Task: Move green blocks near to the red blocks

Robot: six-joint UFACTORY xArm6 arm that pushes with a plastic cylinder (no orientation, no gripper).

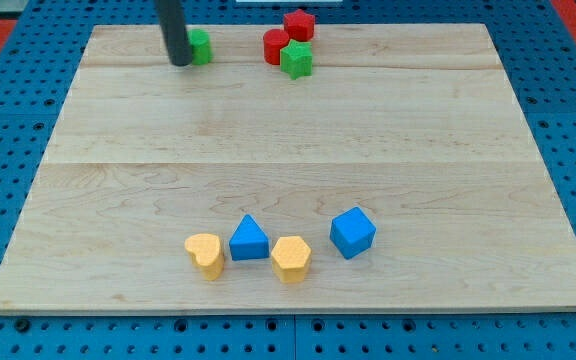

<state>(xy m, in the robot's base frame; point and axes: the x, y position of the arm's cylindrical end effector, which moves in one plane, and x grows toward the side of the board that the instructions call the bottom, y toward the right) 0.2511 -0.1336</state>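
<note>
My tip (180, 61) rests on the board near the view's top left, touching the left side of a green block (200, 46). To the right, a red cylinder (276, 46) and a red star block (299, 24) sit close together near the view's top edge. A green star block (296, 60) sits against the red cylinder's lower right. The green block by my tip is about a block's width and a half left of the red cylinder.
Near the view's bottom lie a yellow heart block (206, 254), a blue triangle block (249, 239), a yellow hexagonal block (291, 259) and a blue cube (353, 232). The wooden board (298, 150) lies on a blue perforated table.
</note>
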